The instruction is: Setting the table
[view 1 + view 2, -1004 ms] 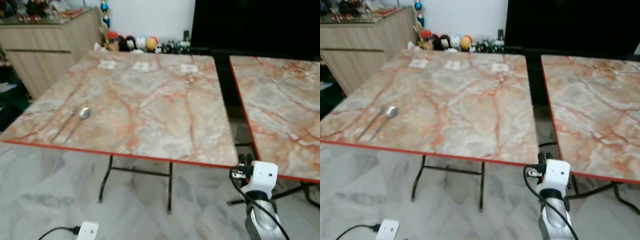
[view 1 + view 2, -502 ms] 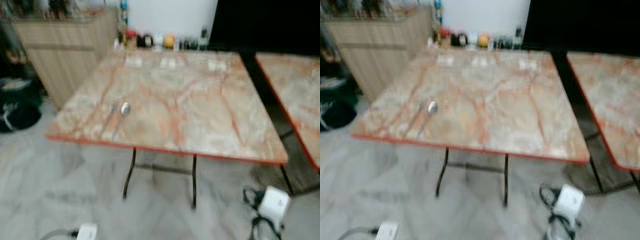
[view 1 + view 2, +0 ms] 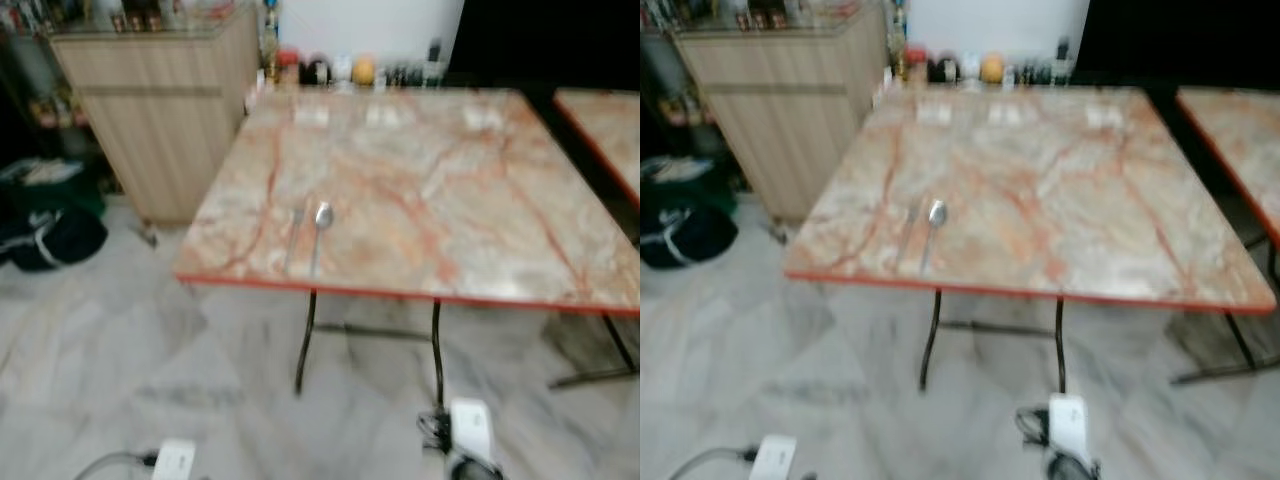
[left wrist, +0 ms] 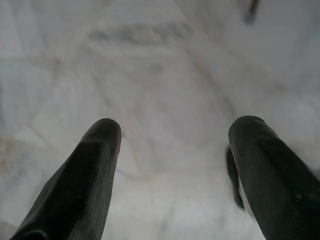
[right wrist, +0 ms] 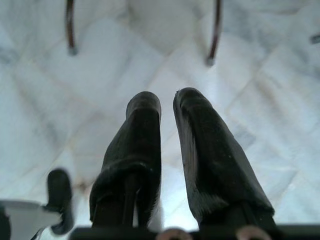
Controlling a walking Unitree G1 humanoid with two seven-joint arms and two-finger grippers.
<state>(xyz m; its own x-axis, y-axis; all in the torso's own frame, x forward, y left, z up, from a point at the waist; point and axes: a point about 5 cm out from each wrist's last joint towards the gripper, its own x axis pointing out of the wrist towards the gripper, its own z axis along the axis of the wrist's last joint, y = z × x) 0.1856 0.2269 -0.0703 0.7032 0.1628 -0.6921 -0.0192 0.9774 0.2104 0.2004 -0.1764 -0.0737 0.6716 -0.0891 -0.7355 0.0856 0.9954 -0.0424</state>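
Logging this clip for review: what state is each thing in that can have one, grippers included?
Spoon: lying flat on the table, bowl away from the robot, near the front edge.
Fork: lying flat just left of the spoon, parallel to it.
Left gripper: open, empty, pointing at the floor.
Right gripper: slightly open, empty, pointing at the floor.
Cabinet: drawers closed.

A marble-patterned table (image 3: 440,190) with a red edge stands on thin dark metal legs over a pale tiled floor. Near its front left corner lie a silver spoon (image 3: 320,226) and a fork (image 3: 294,232), side by side and close together, handles toward the front edge, the spoon's bowl pointing away. Three small pale items, too blurred to identify, sit along the far edge.
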